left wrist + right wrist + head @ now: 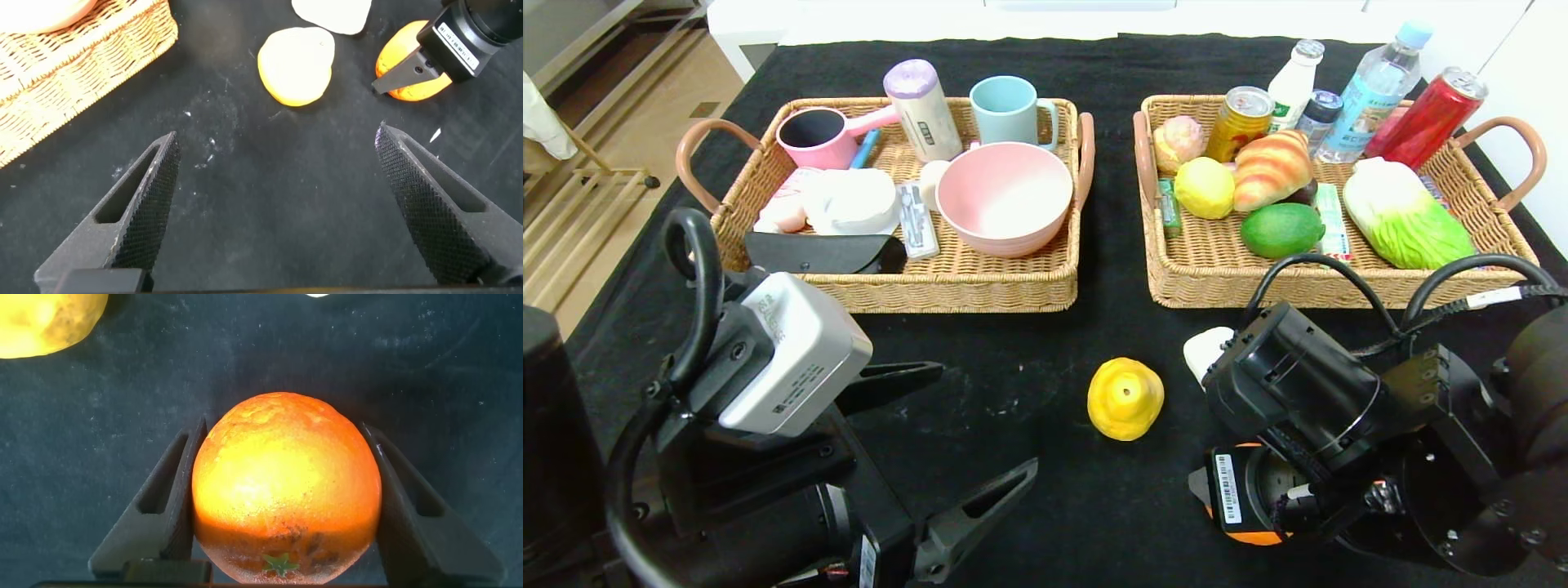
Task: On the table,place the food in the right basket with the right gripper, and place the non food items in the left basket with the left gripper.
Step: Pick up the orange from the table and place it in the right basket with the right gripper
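Under the right tool's [282, 539] bulky wrist at 5 o'clock on the counter [1029, 343], the orange [286, 486] is mostly hidden, gripped between 2 fingers touching its sides; left tool [274, 204] gapes empty at 7 o'clock.

My workspace, a staged indoor test room: black-draped table [1029, 343], two wicker baskets [980, 286] of household props, white walls, wooden flooring [645, 139] beside me

Bare table [1013, 384] between baskets; yellow fruit [1125, 398] beside orange [286, 486].
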Controlling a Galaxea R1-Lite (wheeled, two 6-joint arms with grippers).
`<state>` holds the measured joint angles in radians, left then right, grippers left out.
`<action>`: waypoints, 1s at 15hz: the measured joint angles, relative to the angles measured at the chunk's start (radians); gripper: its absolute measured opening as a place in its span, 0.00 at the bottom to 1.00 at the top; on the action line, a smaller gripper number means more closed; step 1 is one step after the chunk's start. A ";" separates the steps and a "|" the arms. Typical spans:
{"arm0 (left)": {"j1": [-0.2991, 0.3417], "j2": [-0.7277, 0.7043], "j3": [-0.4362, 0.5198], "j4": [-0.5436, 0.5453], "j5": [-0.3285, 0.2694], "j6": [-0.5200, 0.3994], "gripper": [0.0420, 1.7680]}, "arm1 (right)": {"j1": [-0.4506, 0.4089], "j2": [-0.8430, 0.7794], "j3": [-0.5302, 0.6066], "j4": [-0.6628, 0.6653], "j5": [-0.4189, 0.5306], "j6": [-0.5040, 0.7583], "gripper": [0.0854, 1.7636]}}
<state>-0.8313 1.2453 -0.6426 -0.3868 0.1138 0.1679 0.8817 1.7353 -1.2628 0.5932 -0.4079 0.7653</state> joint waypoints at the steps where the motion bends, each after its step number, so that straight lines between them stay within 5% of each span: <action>1: 0.000 0.000 0.000 0.001 0.000 0.000 0.97 | 0.000 0.000 0.001 -0.001 0.001 0.000 0.68; 15: 0.000 0.007 0.000 -0.004 0.000 0.000 0.97 | 0.013 -0.003 0.016 0.000 0.000 -0.004 0.68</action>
<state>-0.8313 1.2526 -0.6426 -0.3911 0.1138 0.1679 0.8943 1.7328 -1.2468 0.5930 -0.4083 0.7609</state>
